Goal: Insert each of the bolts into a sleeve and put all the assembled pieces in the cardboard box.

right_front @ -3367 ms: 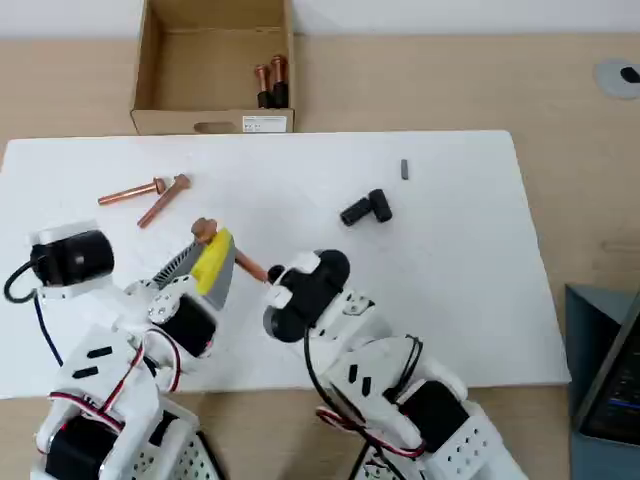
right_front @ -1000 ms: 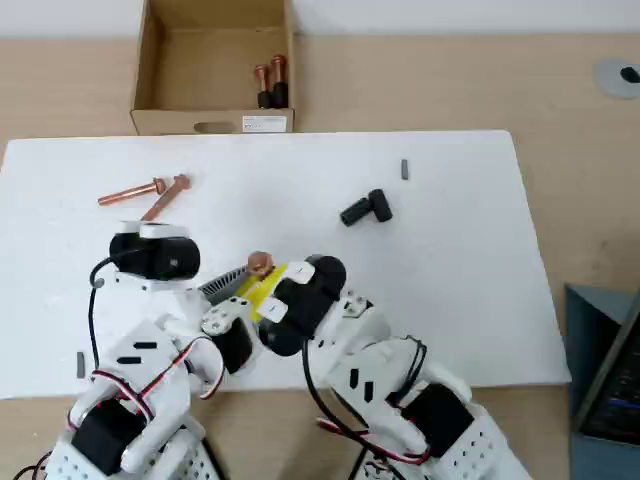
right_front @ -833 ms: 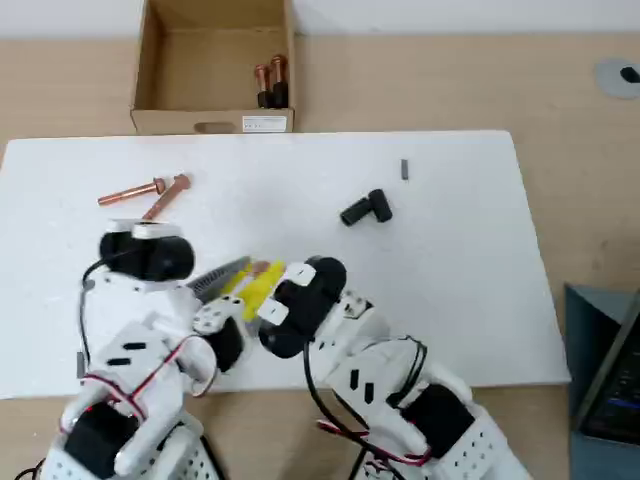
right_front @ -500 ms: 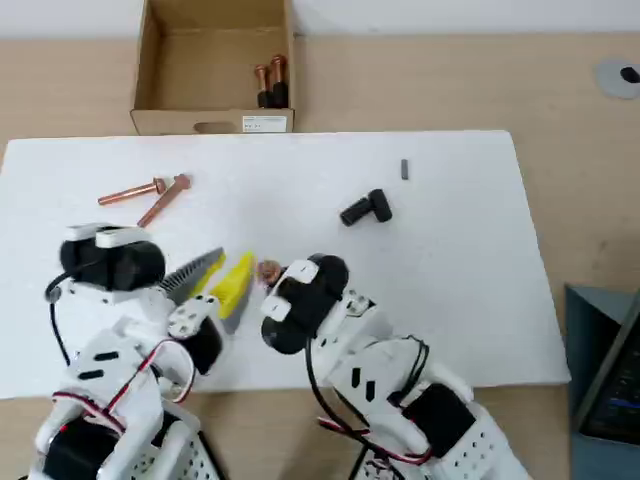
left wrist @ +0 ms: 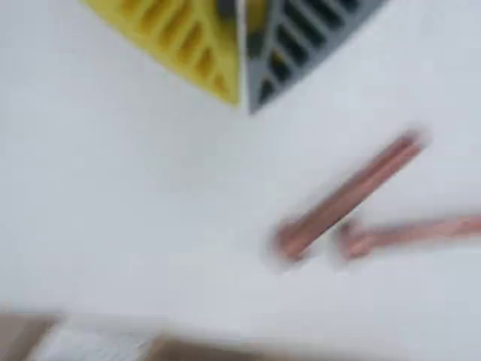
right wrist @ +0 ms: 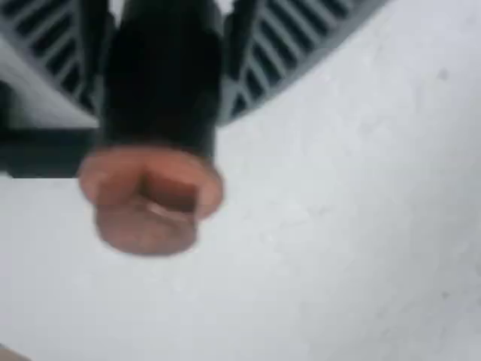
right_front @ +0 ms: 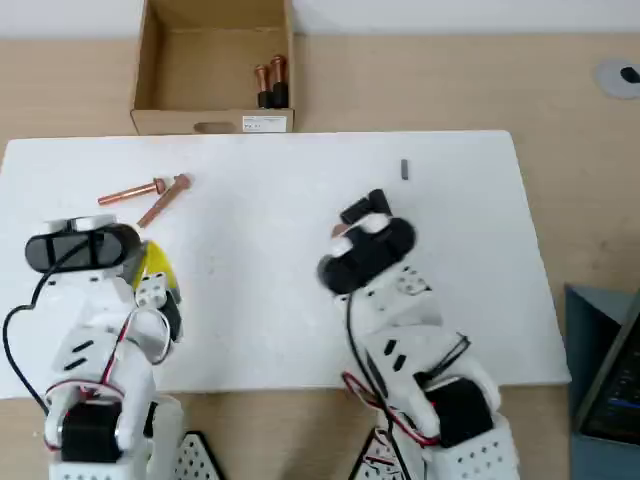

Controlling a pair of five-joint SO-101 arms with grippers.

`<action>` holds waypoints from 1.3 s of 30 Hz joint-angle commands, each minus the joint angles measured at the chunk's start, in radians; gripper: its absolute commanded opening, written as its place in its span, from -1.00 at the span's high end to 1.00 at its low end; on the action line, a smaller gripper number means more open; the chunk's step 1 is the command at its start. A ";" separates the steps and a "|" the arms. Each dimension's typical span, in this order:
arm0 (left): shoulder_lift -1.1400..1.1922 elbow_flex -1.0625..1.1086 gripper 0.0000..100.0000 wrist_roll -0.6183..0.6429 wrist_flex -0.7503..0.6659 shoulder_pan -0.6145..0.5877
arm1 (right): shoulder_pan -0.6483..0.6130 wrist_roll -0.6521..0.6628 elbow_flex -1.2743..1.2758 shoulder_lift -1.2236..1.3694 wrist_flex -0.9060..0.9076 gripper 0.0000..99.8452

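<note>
Right fingers [right wrist: 301,45] tight around one sleeved bolt [right wrist: 154,120]; left fingers [left wrist: 180,37] together, empty; two loose bolts [left wrist: 346,195].

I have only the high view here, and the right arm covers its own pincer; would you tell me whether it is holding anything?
Observer: Yes. In the right wrist view, the right pincer is shut on a black sleeve, and a copper bolt shows its head at the sleeve's end.
Operator: Thank you. Does the left pincer have anything in it?
Observer: No. In the left wrist view, the left pincer is shut, its yellow and grey fingers meeting with nothing between them.
</note>
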 commanded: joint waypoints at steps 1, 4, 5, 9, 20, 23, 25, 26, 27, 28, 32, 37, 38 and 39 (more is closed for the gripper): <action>-0.002 0.075 1.00 -0.009 -0.006 -0.066 | 0.056 -0.051 -0.194 0.104 0.041 0.98; -0.002 0.138 1.00 -0.008 -0.006 -0.077 | 0.065 -0.098 -0.335 0.278 0.049 0.98; -0.002 0.152 1.00 -0.008 -0.006 -0.077 | 0.065 -0.109 -0.386 0.343 0.044 0.98; -0.002 0.203 1.00 -0.009 -0.006 -0.069 | 0.065 -0.130 -0.585 0.608 -0.002 0.98; -0.002 0.315 1.00 -0.009 -0.006 -0.080 | 0.065 -0.124 -1.152 1.259 -0.112 0.98; -0.002 0.341 1.00 -0.009 -0.006 -0.080 | 0.065 -0.086 -1.308 1.423 -0.135 0.98; -0.002 0.341 1.00 -0.009 -0.005 -0.080 | 0.065 -0.052 -1.409 1.534 -0.153 0.98; -0.002 0.341 1.00 -0.009 -0.005 -0.080 | 0.065 -0.041 -1.460 1.586 -0.164 0.98; -0.002 0.341 1.00 -0.009 -0.005 -0.080 | 0.065 -0.029 -1.514 1.639 -0.172 0.98; -0.002 0.341 1.00 -0.009 -0.005 -0.080 | 0.065 -0.015 -1.566 1.692 -0.178 0.98; -0.002 0.341 1.00 -0.009 -0.006 -0.080 | 0.053 0.071 -1.785 1.903 -0.187 0.98; -0.002 0.341 1.00 -0.009 -0.006 -0.080 | 0.028 0.183 -2.069 2.175 -0.192 0.98; -0.002 0.341 1.00 -0.009 -0.006 -0.080 | 0.024 0.204 -2.126 2.229 -0.192 0.98; -0.002 0.341 1.00 -0.009 -0.006 -0.080 | 0.015 0.224 -2.181 2.279 -0.192 0.98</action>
